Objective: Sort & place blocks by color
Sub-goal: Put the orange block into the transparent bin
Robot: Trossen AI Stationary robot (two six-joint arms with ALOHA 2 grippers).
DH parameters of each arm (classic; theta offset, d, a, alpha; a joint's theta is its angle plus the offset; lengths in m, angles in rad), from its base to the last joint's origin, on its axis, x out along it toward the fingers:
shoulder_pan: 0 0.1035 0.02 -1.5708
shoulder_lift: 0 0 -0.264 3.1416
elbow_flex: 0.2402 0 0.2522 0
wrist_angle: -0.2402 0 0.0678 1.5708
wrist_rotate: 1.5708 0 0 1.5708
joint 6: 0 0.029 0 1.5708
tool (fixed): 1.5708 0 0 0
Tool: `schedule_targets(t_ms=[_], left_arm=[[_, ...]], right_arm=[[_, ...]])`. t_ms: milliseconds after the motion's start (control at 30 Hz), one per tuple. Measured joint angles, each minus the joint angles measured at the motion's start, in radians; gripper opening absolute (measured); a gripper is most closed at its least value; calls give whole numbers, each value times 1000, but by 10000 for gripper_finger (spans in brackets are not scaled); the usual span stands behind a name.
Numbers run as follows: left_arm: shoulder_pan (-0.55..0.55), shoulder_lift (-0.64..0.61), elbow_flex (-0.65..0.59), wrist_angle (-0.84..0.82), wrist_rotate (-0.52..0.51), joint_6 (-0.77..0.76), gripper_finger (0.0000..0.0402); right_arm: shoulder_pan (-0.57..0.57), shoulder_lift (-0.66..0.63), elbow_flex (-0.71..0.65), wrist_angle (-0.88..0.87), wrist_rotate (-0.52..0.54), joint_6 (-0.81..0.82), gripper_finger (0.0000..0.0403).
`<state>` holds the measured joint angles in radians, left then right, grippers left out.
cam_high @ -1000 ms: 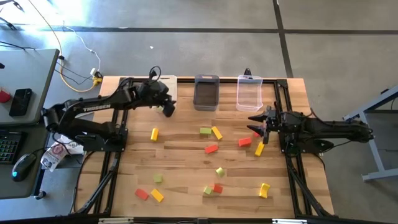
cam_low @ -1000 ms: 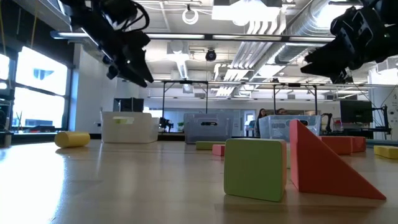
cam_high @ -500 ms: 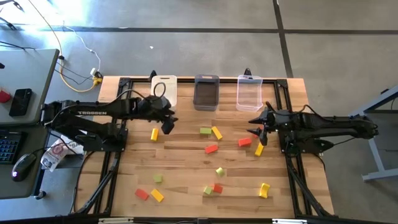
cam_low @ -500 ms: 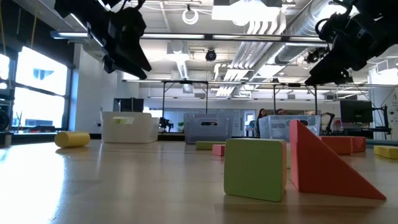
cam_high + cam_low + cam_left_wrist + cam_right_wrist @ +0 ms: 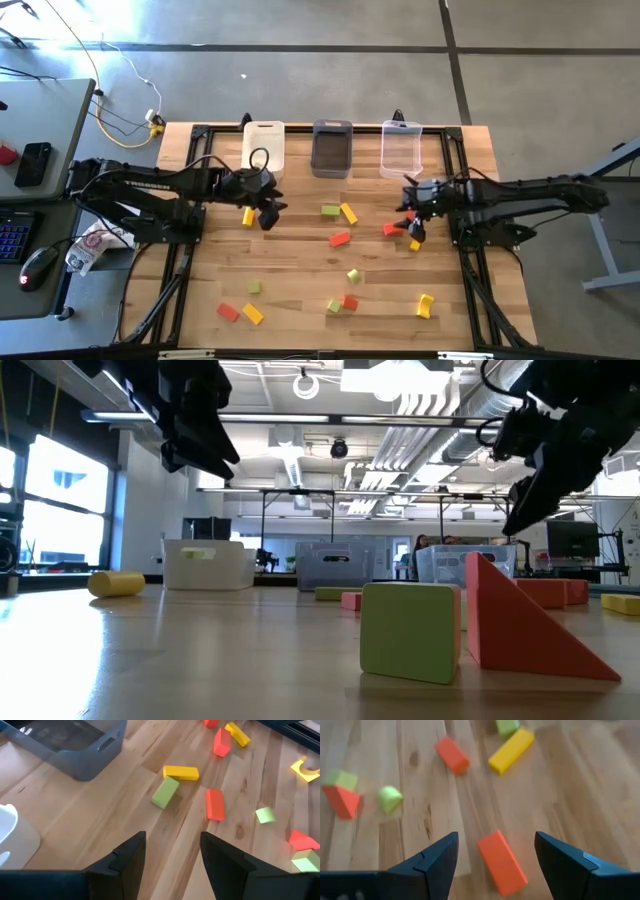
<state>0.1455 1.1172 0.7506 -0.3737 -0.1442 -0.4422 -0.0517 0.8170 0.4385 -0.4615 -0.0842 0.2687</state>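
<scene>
**Both grippers empty above the scattered blocks**

We see the right gripper (image 5: 492, 865) spread wide over a red rectangular block (image 5: 502, 862) — seemingly not touching. The left gripper (image 5: 172, 865) hovers parted and empty near a yellow block (image 5: 248, 215), with the white plastic bin (image 5: 265, 143) just beyond.

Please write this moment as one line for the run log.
left pincer: open, empty, beside yellow block | right pincer: open, empty, above red block | bins: no block seen inside
</scene>
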Motion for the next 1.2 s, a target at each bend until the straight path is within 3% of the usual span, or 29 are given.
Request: schedule_targets(t_ms=[367, 700, 1000, 1200], left_arm=[[-10, 0, 0, 0, -5, 0, 174], [-10, 0, 0, 0, -48, -1, 174], [-10, 0, 0, 1, -50, -1, 174], [-10, 0, 0, 1, -50, -1, 174]], right_arm=[[45, 181, 1, 21, 3, -69, 250], [127, 291, 1, 38, 136, -76, 250], [133, 382, 1, 54, 154, -86, 249], [133, 422, 1, 65, 152, -42, 202]])
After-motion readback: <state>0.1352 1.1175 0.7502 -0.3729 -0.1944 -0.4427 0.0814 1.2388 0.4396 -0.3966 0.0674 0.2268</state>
